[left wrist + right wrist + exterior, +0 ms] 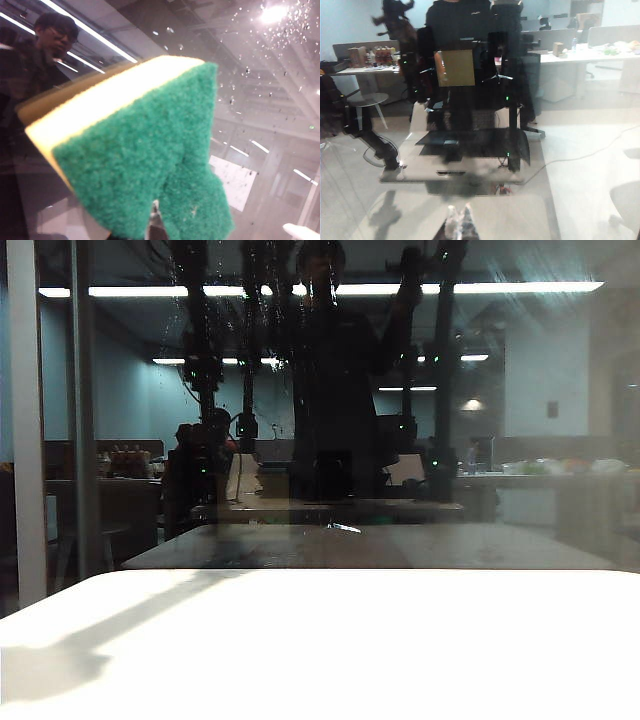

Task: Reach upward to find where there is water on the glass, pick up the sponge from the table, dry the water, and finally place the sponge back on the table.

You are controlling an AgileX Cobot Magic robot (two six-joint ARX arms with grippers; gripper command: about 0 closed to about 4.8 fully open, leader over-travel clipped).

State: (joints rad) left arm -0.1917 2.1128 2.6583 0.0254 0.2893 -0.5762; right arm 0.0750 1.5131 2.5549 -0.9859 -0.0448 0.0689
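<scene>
In the exterior view the white desk (330,640) lies bare in front of the dark glass (520,440). Thin pale streaks of water (262,315) run down the upper part of the pane, and no arm shows directly here (only dim mirrored shapes).

In the left wrist view the left end effector sits below the picture's edge, closed tight on the sponge (145,150). The green scouring side faces the camera and the yellow foam faces the glass, probably so that the soft side can soak up the droplets (280,25) scattered nearby. The arm seems raised toward the pane.

In the right wrist view the right end effector (461,220) is only a blur low in the picture, facing the glass; I cannot tell its opening, and it appears to hold nothing.
</scene>
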